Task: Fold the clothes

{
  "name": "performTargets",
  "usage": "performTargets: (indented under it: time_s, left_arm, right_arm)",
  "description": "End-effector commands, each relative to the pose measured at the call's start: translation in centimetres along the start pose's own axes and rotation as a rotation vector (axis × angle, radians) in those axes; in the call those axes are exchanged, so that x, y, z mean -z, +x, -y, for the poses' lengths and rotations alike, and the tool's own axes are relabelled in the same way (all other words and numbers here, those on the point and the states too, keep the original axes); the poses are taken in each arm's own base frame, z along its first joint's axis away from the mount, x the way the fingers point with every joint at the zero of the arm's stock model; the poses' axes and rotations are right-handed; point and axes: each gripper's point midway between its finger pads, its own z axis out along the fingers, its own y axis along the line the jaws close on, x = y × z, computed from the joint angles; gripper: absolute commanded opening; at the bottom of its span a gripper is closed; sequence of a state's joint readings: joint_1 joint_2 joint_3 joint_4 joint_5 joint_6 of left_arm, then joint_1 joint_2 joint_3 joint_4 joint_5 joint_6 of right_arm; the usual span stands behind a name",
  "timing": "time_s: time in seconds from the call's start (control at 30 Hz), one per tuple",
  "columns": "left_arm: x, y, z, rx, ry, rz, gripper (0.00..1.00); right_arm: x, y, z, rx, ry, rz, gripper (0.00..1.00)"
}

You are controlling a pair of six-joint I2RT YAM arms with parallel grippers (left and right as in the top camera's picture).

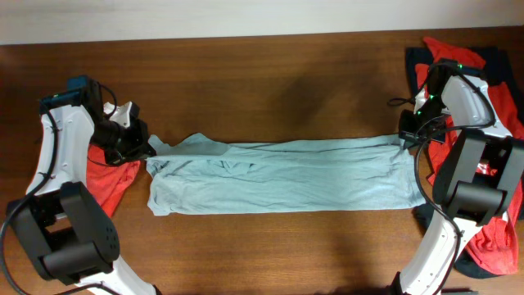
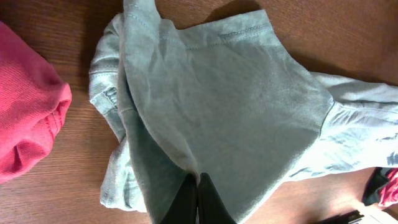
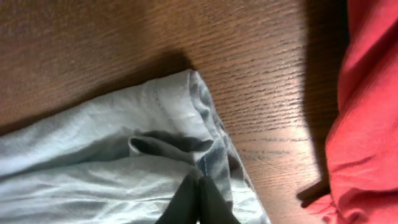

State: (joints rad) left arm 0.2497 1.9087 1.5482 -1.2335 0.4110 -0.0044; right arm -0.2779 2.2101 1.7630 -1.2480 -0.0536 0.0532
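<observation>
Blue shirt [image 1: 278, 176] lying long across the table [image 1: 262, 74].
The left gripper [image 1: 146, 147] pinches its left end and the right gripper [image 1: 407, 135] its right end, both with fingers closed tight on cloth.

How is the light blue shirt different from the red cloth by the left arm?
The light blue shirt is spread flat; the red cloth lies bunched. The shirt is pinched by the left gripper and right gripper; the red cloth is unheld. Both lie on the wooden table.
</observation>
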Motion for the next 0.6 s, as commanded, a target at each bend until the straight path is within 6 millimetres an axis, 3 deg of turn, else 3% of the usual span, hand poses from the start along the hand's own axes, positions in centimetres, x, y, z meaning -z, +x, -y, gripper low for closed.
performTargets:
  time_s: [0.0,0.07,0.33,0.57]
  left_arm:
    - [0.8,0.0,0.2,-0.009,-0.011,0.027,0.01]
    - [0.8,0.1,0.2,-0.008,-0.011,0.024,0.01]
    - [0.9,1.8,-0.9,0.02,-0.074,-0.044,0.01]
    - [1.2,3.5,-2.3,0.045,-0.163,-0.109,0.01]
  right_arm:
    - [-0.6,0.3,-0.2,-0.005,-0.006,-0.02,0.04]
    - [-0.6,0.6,-0.1,-0.005,-0.004,-0.033,0.04]
    - [0.1,5.2,1.7,-0.015,0.077,-0.218,0.04]
    - [0.5,5.7,4.4,-0.039,0.159,-0.24,0.04]
